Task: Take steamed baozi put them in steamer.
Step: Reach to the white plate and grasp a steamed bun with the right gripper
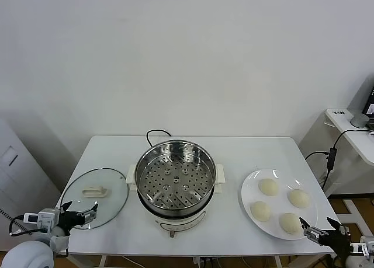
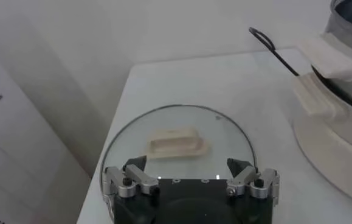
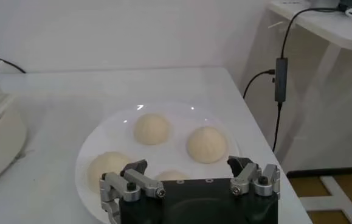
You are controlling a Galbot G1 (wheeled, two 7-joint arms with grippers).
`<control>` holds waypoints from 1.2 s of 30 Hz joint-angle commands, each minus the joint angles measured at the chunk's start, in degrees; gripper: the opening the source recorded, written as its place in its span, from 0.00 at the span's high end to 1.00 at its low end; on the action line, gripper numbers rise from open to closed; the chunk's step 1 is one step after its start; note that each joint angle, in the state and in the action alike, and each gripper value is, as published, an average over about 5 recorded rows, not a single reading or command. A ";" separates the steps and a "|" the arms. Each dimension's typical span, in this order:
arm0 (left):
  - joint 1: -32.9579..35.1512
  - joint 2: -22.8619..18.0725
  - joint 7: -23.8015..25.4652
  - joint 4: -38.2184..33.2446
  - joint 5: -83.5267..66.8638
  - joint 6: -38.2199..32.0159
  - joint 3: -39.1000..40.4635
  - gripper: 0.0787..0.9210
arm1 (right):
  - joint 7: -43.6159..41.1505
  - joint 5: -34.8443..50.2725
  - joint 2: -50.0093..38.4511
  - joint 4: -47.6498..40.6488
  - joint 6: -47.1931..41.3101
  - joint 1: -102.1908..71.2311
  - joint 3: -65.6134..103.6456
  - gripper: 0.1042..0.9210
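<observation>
Several cream-white baozi lie on a white plate (image 1: 250, 183) at the right of the table: far left (image 1: 268, 187), far right (image 1: 299, 198), near left (image 1: 260, 211), near right (image 1: 290, 222). The wrist view shows them too (image 3: 152, 128). The steel steamer (image 1: 175, 177) with its perforated tray stands at the table's middle, with no bun in it. My right gripper (image 1: 318, 231) (image 3: 188, 171) is open and empty at the plate's near edge. My left gripper (image 1: 79, 213) (image 2: 187, 170) is open and empty over the near edge of the glass lid.
The glass lid (image 1: 93, 197) (image 2: 176, 143) with a white handle lies flat at the table's left. The steamer's black cord (image 1: 156, 134) runs behind it. A side table with cables (image 1: 350, 131) stands to the right of the table.
</observation>
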 commanded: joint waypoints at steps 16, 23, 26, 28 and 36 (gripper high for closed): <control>-0.64 -0.36 0.20 -0.02 0.08 0.07 0.12 0.12 | -10.02 -47.80 -10.41 -5.80 7.17 15.55 -3.99 0.12; -0.85 -0.79 0.23 -0.23 0.31 0.28 0.34 0.12 | -18.71 -62.02 -15.29 -11.71 14.33 23.33 -9.69 0.12; -0.84 -0.93 0.22 -0.23 0.45 0.28 0.35 0.12 | -24.12 -62.92 -17.25 -14.68 17.63 27.21 -12.04 0.12; -0.84 -1.02 0.22 -0.24 0.54 0.27 0.40 0.12 | -26.78 -61.87 -19.08 -16.89 19.09 29.84 -14.12 0.12; -1.17 -1.44 0.27 -0.16 1.35 0.26 0.96 0.12 | -37.70 -58.95 -27.01 -24.77 22.98 42.58 -23.92 0.12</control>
